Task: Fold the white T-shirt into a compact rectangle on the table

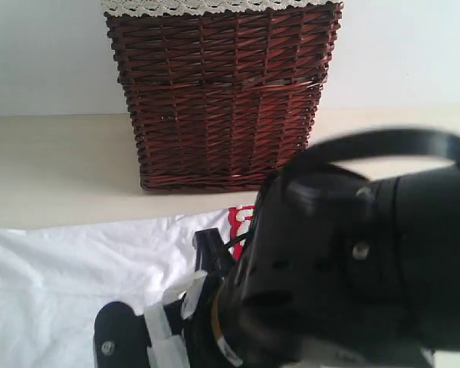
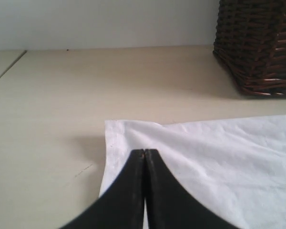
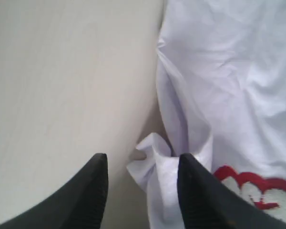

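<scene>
**Spotter:** Where is the shirt, and what are your hands doing?

**Operator:** The white T-shirt (image 2: 219, 157) lies spread on the bench (image 2: 52, 105), on the near side of the wicker basket (image 1: 222, 100). My left hand (image 2: 144, 153) is clenched with its tips over the shirt's corner, and I see no cloth between them. My right hand (image 3: 143, 157) is only part open. Its jaws stand apart around a puckered fold (image 3: 155, 164) at the shirt's edge, and bare bench shows on one side of the fold.

**Spotter:** How will it handle?

**Operator:** Light, thin and limp, I judge. It will sag and wrinkle rather than hold a line, and it could slip from a shallow pinch. I'd take that raised pucker with the right hand, beside the red print (image 3: 248, 183), and pinch the corner under the left.
</scene>
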